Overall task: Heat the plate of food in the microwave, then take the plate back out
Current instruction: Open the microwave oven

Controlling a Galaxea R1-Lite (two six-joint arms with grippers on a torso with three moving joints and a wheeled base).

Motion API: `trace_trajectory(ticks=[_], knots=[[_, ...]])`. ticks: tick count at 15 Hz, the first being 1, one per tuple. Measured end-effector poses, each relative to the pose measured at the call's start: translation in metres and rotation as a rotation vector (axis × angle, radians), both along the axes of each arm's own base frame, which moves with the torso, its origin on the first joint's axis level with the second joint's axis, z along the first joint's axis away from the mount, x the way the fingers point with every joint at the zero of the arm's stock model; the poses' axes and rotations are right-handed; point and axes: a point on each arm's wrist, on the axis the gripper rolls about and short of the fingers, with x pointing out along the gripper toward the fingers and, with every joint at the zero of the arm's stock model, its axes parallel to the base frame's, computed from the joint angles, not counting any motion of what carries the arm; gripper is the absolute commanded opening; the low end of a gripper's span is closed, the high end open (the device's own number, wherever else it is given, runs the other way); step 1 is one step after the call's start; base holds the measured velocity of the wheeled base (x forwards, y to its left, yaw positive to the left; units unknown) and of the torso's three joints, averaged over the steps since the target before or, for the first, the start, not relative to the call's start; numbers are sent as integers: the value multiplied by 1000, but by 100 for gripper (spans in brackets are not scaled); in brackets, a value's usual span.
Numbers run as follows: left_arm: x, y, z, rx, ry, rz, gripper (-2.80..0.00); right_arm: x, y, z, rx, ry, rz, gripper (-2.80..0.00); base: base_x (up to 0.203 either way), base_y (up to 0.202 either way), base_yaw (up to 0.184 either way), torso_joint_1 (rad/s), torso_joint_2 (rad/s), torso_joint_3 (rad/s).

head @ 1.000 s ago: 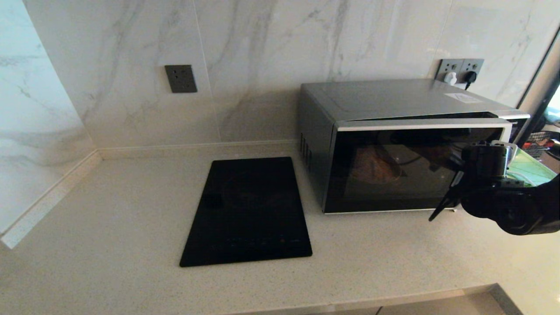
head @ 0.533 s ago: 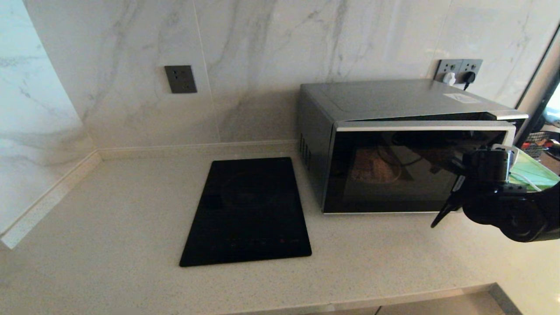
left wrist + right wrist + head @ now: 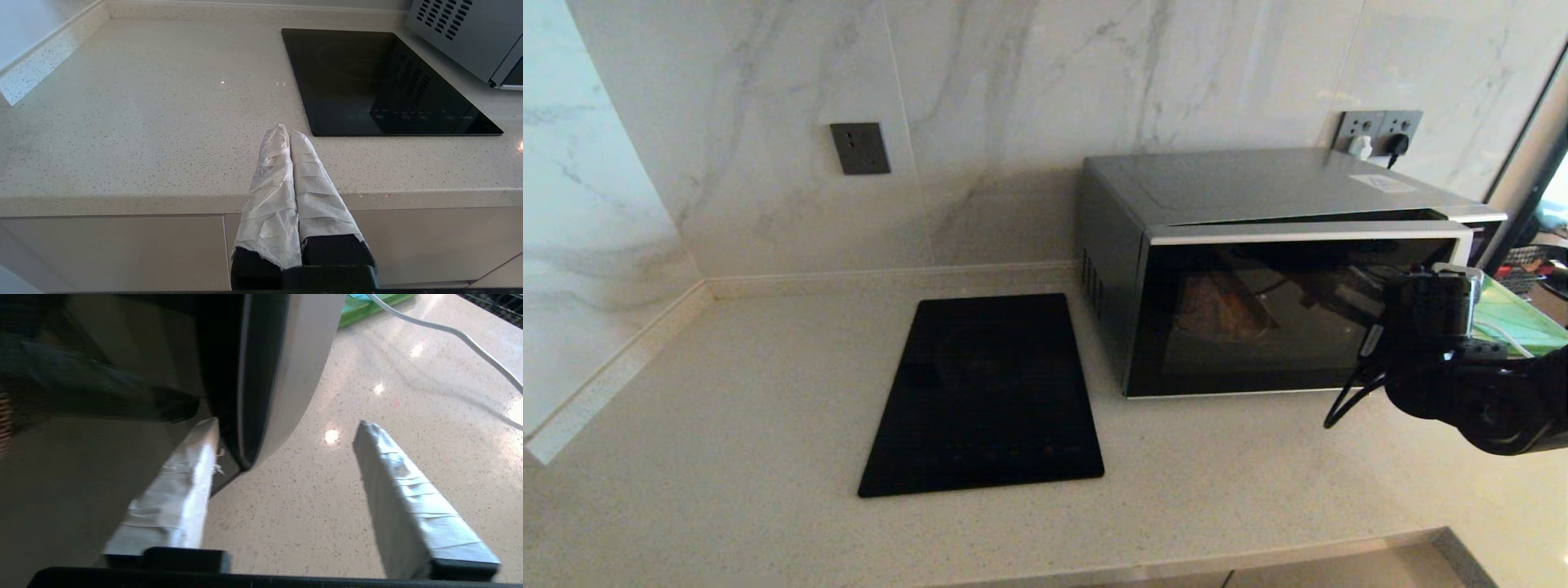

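Note:
The silver-grey microwave (image 3: 1258,188) stands at the back right of the counter. Its black glass door (image 3: 1258,327) is slightly ajar on the handle side. The plate of food is hidden behind the dark glass, where only a dim brownish patch shows. My right gripper (image 3: 287,428) is open at the curved silver handle (image 3: 294,355). One taped finger (image 3: 184,490) lies behind the handle against the door, and the other is out over the counter, apart from it. My left gripper (image 3: 285,130) is shut and empty, parked in front of the counter's edge.
A flat black cooktop (image 3: 984,396) lies left of the microwave. A green cutting board (image 3: 1515,314) and a white cable (image 3: 449,330) lie to the microwave's right. Wall sockets (image 3: 1380,131) sit behind it. The marble side wall closes the left end.
My right gripper's jaws have spread apart at the handle. The door's free edge swung out a little, then came slightly back, and stays ajar. The left arm has not moved.

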Motion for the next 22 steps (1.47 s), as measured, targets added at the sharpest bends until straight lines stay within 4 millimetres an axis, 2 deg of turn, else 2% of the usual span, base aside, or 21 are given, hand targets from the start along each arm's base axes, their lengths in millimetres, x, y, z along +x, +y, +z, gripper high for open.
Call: trace_trajectory(ticks=[2,5,9,14,16,20,22], knots=[[0,0,0,0,0,0,-280,-8,11,5,-5,-6,22,0,0,0,0,0,0,0],[0,0,0,0,0,0,-280,-30,34,20,-22,-29,59,0,0,0,0,0,0,0],[0,0,0,0,0,0,-280,-67,43,47,-62,-51,100,0,0,0,0,0,0,0],[0,0,0,0,0,0,-280,-125,31,109,-151,-170,88,0,0,0,0,0,0,0],[0,0,0,0,0,0,-280,-150,18,140,-208,-223,62,0,0,0,0,0,0,0],[0,0,0,0,0,0,-280,-184,-10,199,-256,-262,0,0,0,0,0,0,0,0],[0,0,0,0,0,0,-280,-198,-19,226,-266,-234,24,0,0,0,0,0,0,0]])
